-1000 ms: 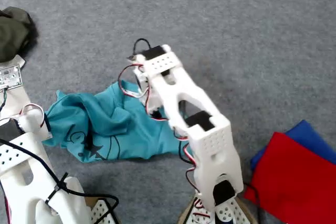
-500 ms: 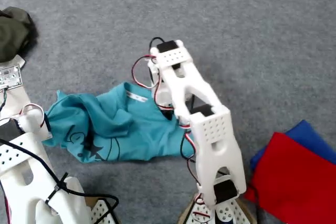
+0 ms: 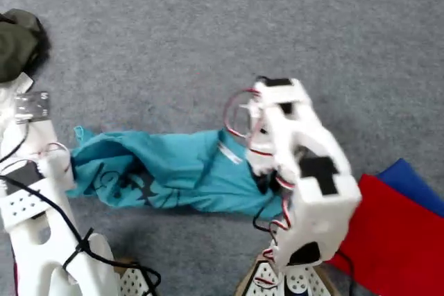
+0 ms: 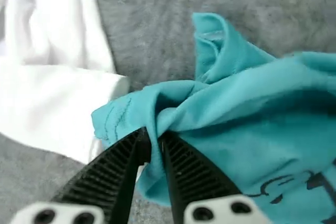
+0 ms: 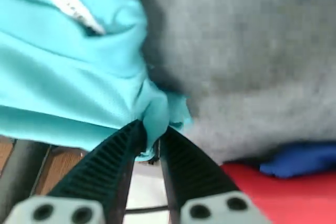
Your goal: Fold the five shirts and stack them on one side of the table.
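Note:
A teal shirt (image 3: 173, 171) with a dark print is stretched across the middle of the grey table (image 3: 208, 39) between both arms. My left gripper (image 4: 155, 145) is shut on a bunched fold of the teal shirt (image 4: 247, 114) at its left end, beside a white cloth (image 4: 47, 66). My right gripper (image 5: 152, 135) is shut on the teal shirt (image 5: 63, 77) at its right end, under the white arm (image 3: 298, 164). Folded red shirt (image 3: 395, 227) lies on a blue shirt (image 3: 413, 178) at the right front. A dark green shirt (image 3: 17, 43) lies crumpled at the far left.
The left arm's white links (image 3: 35, 233) stand at the front left corner. In the right wrist view the red shirt (image 5: 294, 192) and blue shirt (image 5: 299, 161) lie close to the gripper. Bare grey table spreads across the back and right.
The right arm has swung to the right, dragging the teal shirt out from a crumpled heap into a long stretched band. The left arm shifted slightly with its end.

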